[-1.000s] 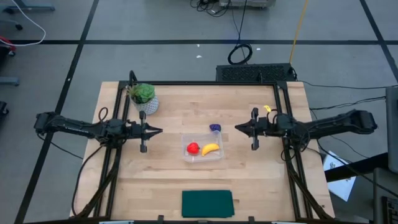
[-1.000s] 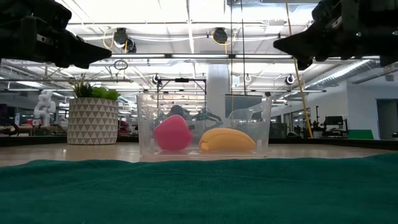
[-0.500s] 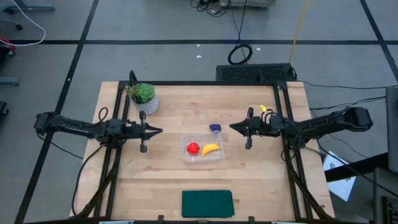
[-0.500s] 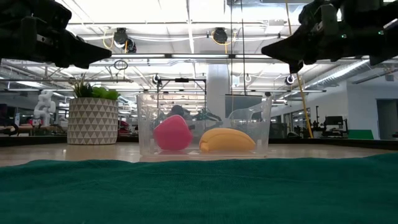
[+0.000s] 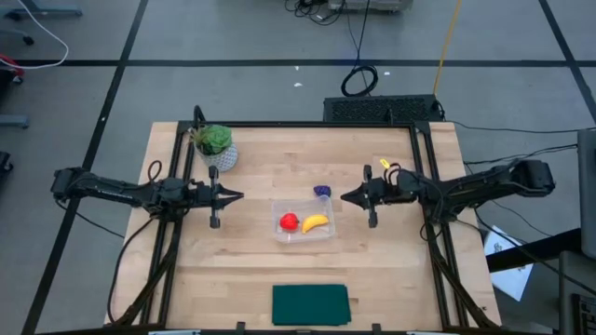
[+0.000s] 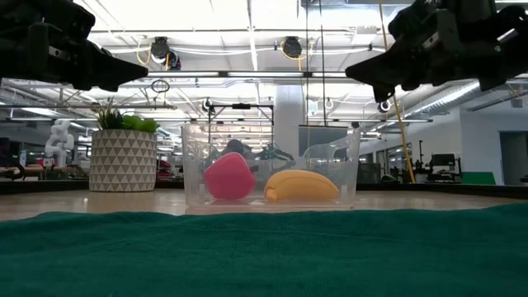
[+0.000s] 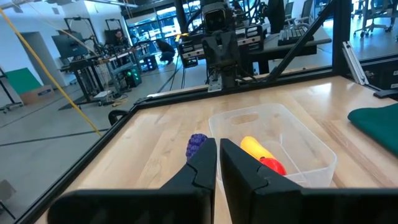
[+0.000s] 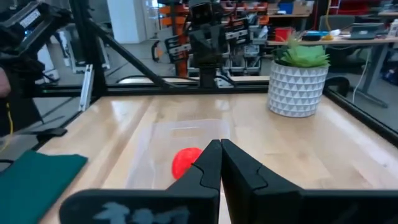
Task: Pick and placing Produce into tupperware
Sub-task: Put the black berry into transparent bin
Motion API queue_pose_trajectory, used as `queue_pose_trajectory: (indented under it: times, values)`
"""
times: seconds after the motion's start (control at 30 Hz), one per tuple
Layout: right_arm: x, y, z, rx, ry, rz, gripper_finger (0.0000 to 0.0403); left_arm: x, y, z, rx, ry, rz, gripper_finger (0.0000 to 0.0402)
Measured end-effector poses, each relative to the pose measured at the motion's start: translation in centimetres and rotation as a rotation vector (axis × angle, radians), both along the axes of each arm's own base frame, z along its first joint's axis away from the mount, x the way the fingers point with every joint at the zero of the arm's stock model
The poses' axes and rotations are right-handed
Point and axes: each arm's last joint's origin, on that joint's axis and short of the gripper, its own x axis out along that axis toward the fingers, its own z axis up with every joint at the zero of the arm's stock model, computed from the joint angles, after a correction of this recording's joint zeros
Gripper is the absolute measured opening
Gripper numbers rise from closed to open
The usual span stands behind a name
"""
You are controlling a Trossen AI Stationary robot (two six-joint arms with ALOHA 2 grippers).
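1. nearest the table's front edge: a dark green cloth (image 5: 310, 304), flat, well clear of everything else.
2. mid table: the clear tupperware (image 5: 305, 234) already holds the red fruit (image 5: 289, 221) and the yellow banana (image 5: 316, 221), side by side.
3. just beyond the tub's far rim, outside it, on the wood: the purple piece (image 5: 322, 191). judging by that, it's the only produce left to move.
4. right gripper (image 5: 345, 196) sits beside the purple piece, on its right, raised above the table in the low view. fingers pressed together, nothing in them.
5. left gripper (image 5: 239, 196) hangs left of the tub, fingers together, empty. looks parked.
6. far left corner: potted plant (image 5: 215, 145), not part of the job.
7. to do the pick well: spread the right fingers before dropping, come down centred on the purple piece, keep clear of the tub's far wall. it's lumpy, so clamp across the widest part, lift above the rim, release over the open space behind the banana.
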Motion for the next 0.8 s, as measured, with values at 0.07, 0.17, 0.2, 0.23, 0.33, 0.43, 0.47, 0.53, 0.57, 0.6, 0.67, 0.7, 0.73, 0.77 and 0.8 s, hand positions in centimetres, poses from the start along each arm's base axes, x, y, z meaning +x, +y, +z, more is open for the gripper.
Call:
queue_pose_trajectory:
  times: [0.07, 0.17, 0.2, 0.23, 0.33, 0.43, 0.47, 0.53, 0.57, 0.6, 0.67, 0.7, 0.73, 0.77, 0.8]
  values:
    - [0.0, -0.2, 0.1, 0.005, -0.003, -0.001, 0.0000, 0.0, 0.0, 0.0, 0.000, 0.000, 0.000, 0.0026]
    - [0.0, -0.5, 0.0, 0.020, 0.005, -0.014, 0.0000, 0.0, 0.0, 0.0, 0.000, -0.001, 0.000, 0.0026]
    - [0.0, -0.6, 0.0, 0.035, 0.006, -0.020, 0.0000, 0.0, 0.0, 0.0, 0.000, -0.001, 0.000, 0.0026]
    - [0.0, -0.7, 0.0, 0.051, 0.007, -0.027, 0.0000, 0.0, 0.0, 0.0, 0.000, -0.001, 0.000, 0.0026]
    - [-0.1, -1.1, -0.2, 0.081, 0.027, -0.009, 0.0000, 0.0, 0.0, 0.0, 0.000, -0.001, 0.000, 0.0026]
    - [0.1, -1.5, -0.1, 0.100, 0.053, -0.026, 0.0000, 0.0, 0.0, 0.0, 0.006, -0.001, 0.000, 0.0026]
    - [0.2, -1.6, 0.1, 0.101, 0.061, -0.031, 0.0000, 0.0, 0.0, 0.0, 0.006, -0.001, 0.001, 0.0026]
    - [0.5, -1.7, 0.4, 0.095, 0.082, -0.035, 0.0000, 0.0, 0.0, 0.0, 0.006, -0.001, 0.006, 0.0026]
    - [0.6, -1.7, 0.6, 0.089, 0.090, -0.034, 0.0000, 0.0, 0.0, 0.0, 0.007, -0.001, 0.007, 0.0026]
    - [0.7, -1.8, 0.8, 0.083, 0.091, -0.033, 0.0000, 0.0, 0.0, 0.0, 0.007, -0.001, 0.007, 0.0026]
    - [0.9, -1.8, 1.2, 0.071, 0.087, -0.032, 0.0000, 0.0, 0.0, 0.0, 0.007, 0.000, 0.007, 0.0026]
    - [1.1, -2.0, 1.5, 0.072, 0.088, -0.029, 0.0000, 0.0, 0.0, 0.0, 0.007, 0.000, 0.007, 0.0026]
    - [1.2, -2.2, 1.7, 0.075, 0.098, -0.022, 0.0000, 0.0, 0.0, 0.0, 0.007, 0.000, 0.007, 0.0026]
    - [1.3, -2.4, 1.9, 0.081, 0.109, -0.011, 0.0000, 0.0, 0.0, 0.0, 0.008, 0.000, 0.007, 0.0026]
    - [1.4, -2.7, 2.1, 0.084, 0.124, -0.004, 0.0000, 0.0, 0.0, 0.0, 0.008, 0.000, 0.007, 0.0026]
